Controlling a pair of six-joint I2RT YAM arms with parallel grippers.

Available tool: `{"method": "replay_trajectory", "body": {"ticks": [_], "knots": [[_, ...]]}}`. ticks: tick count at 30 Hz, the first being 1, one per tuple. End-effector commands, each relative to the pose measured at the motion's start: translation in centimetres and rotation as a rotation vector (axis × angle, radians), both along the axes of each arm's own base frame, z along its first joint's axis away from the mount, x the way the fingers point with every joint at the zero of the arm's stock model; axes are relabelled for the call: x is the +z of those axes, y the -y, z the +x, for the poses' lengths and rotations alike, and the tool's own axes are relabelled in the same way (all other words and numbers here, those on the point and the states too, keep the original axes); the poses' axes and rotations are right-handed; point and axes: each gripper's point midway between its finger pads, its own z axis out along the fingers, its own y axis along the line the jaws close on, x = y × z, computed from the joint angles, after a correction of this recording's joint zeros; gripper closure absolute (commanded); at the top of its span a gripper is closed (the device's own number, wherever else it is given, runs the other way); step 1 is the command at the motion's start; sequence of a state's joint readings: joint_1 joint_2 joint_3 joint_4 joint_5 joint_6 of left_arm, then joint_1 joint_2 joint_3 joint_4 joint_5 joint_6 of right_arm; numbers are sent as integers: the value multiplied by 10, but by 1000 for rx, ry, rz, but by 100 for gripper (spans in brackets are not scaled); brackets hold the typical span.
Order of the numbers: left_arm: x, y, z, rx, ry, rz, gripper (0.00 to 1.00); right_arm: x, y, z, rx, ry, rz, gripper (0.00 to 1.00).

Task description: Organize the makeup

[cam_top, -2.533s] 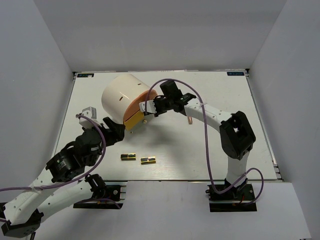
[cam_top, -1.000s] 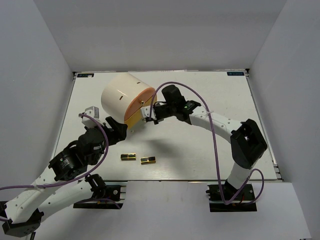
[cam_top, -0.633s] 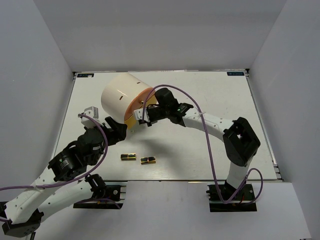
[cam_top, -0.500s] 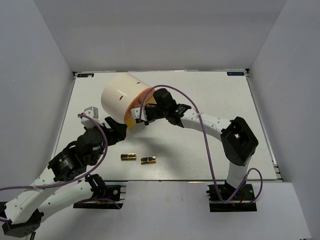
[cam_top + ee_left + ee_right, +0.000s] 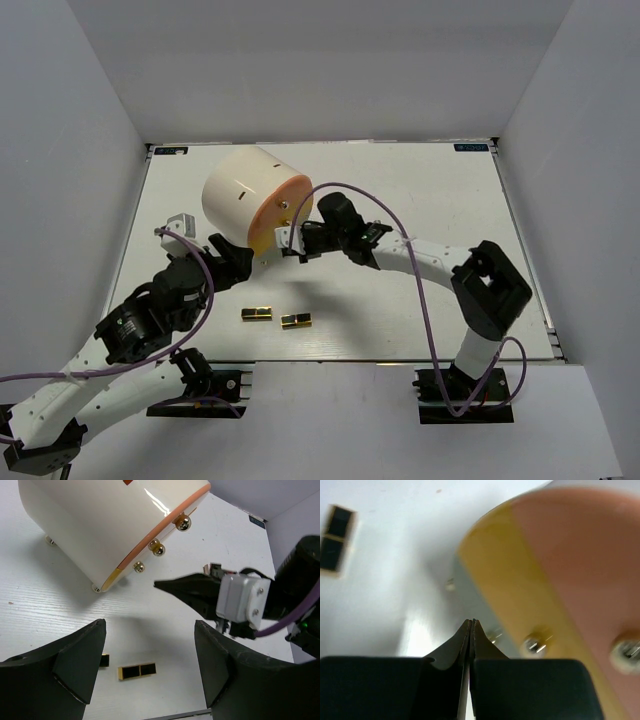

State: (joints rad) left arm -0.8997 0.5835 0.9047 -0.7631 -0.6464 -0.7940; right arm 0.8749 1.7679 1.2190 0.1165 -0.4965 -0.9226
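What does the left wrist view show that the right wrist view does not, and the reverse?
Only the left wrist: the open left pincer, the cylinder's cream wall, a second case half hidden. Only the right wrist: nothing new, just the yellow section up close. Both: the shut right pincer, orange face, gold knobs, one gold-and-black case.

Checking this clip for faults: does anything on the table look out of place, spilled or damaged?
Nothing spilled or broken. Two gold-and-black cases lie loose near the front edge of the table, apart from the cream cylinder. The right hand is shut on nothing, its tip close to the cylinder's orange face.
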Motion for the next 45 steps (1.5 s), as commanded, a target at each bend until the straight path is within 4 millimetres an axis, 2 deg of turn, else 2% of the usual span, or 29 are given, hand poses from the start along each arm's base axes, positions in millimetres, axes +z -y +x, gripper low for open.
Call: {"method": "replay_trajectory", "body": {"ticks": [1,2,3,6,7,10,13,14,16,17,19,20,25,28,32,36,45], "knots": [[3,-4,-2,5,8,-11,19,32,18,-15,-37,-55,96,100],[2,-4,-2,6,8,-13,19,35,20,-15,-71,-82,123,100],[1,-3,-2,3,6,-12,19,30,30,-15,-138,-187,133,100],[-1,-1,-1,-3,3,-12,18,20,47,-8,-301,-378,156,72],[-1,1,-1,-7,2,-13,17,17,50,-7,-331,-420,160,56],[-1,3,0,-12,-2,-8,14,5,56,-6,-402,-558,173,41],[2,3,0,-11,-3,-5,10,-7,58,6,-513,-709,201,37],[3,3,0,-11,-2,-8,9,-17,57,8,-538,-749,194,37],[6,2,0,-8,1,-14,9,-19,53,10,-566,-840,226,36],[7,2,0,-5,2,-14,8,-27,50,11,-576,-872,218,36],[10,2,0,-4,6,-23,7,-25,44,17,-591,-928,245,37],[11,2,0,-4,6,-25,7,-33,42,20,-602,-952,239,38],[13,4,2,0,-3,-16,6,-44,30,31,-665,-1071,261,42],[14,4,3,5,-2,-9,6,-52,28,41,-736,-1208,295,43],[12,4,5,9,-6,6,6,-47,22,46,-781,-1406,357,42],[12,3,6,15,-6,13,5,-53,20,53,-823,-1500,374,42],[10,2,5,17,-8,16,5,-60,12,58,-815,-1568,392,44]]}}
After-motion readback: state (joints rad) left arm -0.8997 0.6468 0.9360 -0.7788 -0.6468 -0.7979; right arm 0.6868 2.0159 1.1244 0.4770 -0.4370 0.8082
